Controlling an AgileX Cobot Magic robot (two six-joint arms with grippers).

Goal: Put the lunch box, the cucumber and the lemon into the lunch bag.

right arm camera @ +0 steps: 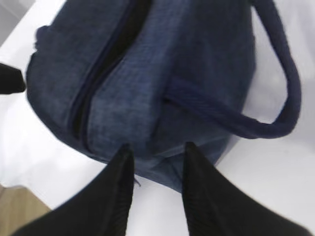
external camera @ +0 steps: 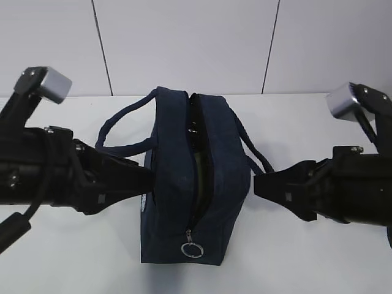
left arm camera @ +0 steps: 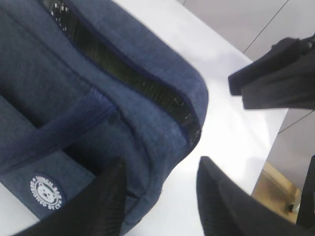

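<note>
The lunch bag (external camera: 174, 184) is judged soft and yielding; left gripper (external camera: 146, 179) and right gripper (external camera: 260, 184), both spread, flank its sides holding nothing.

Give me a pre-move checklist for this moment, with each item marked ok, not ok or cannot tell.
1. Lunch bag upright on the table: ok.
2. Zipper parted along the top, ring pull at the near end: ok, a narrow slit shows.
3. Left gripper at the bag's left side, jaws apart: ok; a grip on the fabric: cannot tell.
4. Right gripper at the bag's right side, jaws apart: ok; touching the bag: cannot tell.
5. Lunch box, cucumber and lemon located: cannot tell, none shows on the table; something green shows through the slit.
6. Strap handles clear of the opening: ok, both hang to the sides.
</note>
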